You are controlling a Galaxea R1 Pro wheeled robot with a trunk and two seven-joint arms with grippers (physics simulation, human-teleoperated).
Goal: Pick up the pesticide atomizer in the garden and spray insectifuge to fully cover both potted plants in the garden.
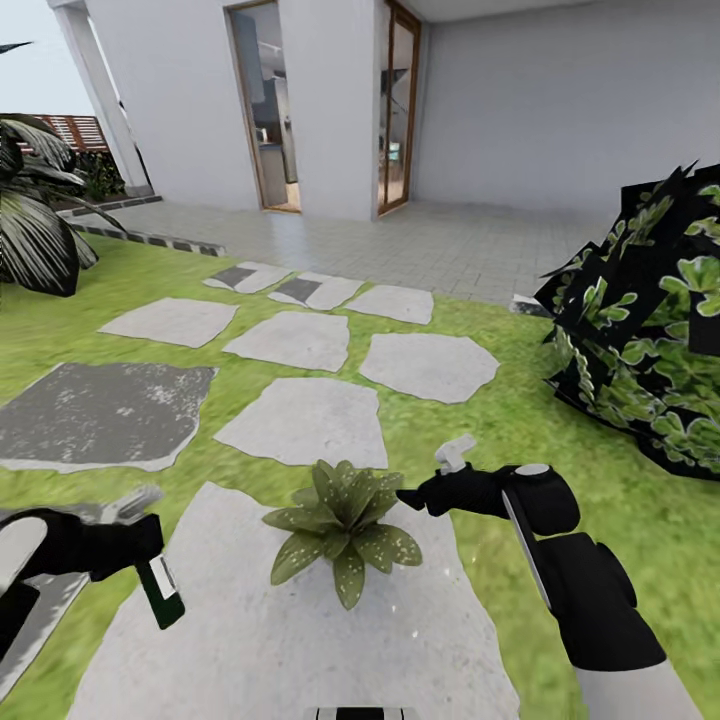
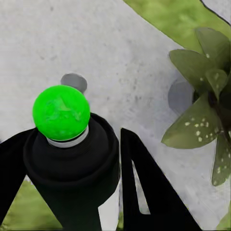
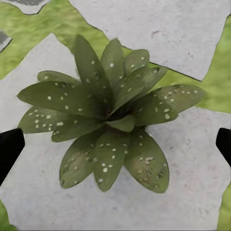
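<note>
Spray bottle in left gripper, plant between both arms

Left gripper (image 1: 135, 545) clenched on the dark-green bottle (image 1: 160, 592), which hangs tilted w/ its end down over a grey stepping stone (image 1: 250, 640). In left wrist view the bottle's tip is bright green. Speckled potted plant (image 1: 345, 525) sits on that stone, just right of the bottle. Right gripper (image 1: 425, 490) spread wide above the plant.

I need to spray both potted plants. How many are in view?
1: the potted plant sits on the stepping stone between both grippers. The second may be out of frame.
</note>
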